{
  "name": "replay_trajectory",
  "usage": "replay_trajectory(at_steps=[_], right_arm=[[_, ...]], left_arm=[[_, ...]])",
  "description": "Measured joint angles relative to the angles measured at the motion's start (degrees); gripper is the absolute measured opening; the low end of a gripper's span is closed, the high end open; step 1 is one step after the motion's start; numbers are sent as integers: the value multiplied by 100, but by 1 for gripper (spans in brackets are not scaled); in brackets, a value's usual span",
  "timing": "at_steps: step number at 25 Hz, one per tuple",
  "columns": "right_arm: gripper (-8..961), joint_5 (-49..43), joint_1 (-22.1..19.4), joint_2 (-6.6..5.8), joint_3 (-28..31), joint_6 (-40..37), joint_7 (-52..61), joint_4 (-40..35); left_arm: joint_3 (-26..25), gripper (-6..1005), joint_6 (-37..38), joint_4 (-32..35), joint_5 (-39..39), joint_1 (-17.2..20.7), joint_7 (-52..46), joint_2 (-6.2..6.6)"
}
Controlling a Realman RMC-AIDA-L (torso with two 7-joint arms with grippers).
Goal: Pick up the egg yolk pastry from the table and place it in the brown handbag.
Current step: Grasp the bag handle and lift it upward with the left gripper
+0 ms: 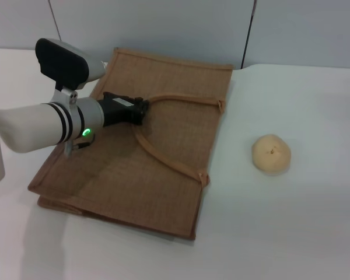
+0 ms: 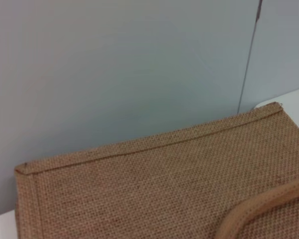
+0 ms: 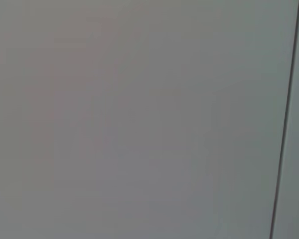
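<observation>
Left hand (image 1: 141,111) sits low over the flat bag (image 1: 181,175) right by its strap (image 1: 163,156), can't tell its opening, so I'd pinch that strap cleanly to open it before the pastry (image 1: 271,154) goes in.

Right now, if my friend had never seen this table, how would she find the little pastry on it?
Start at the big flat brown bag lying on the white table, with the robot's left hand over it by the handle. Look across the bare table on the robot's right side of the bag. The pastry sits there alone: small, round, pale yellow, domed, with a tiny dark dot on top.
</observation>
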Motion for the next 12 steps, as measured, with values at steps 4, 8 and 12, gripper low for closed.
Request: replay_trajectory(at_steps=[4, 8, 12], right_arm=[[896, 0, 0, 0, 0, 0, 0, 0], [896, 0, -1, 0, -6, 0, 0, 0], [896, -6, -24, 0, -10, 0, 0, 0]], left_arm=[[16, 159, 102, -3, 17, -29, -17, 0], [19, 119, 197, -69, 19, -113, -19, -4], [23, 110, 205, -70, 48, -214, -29, -6]])
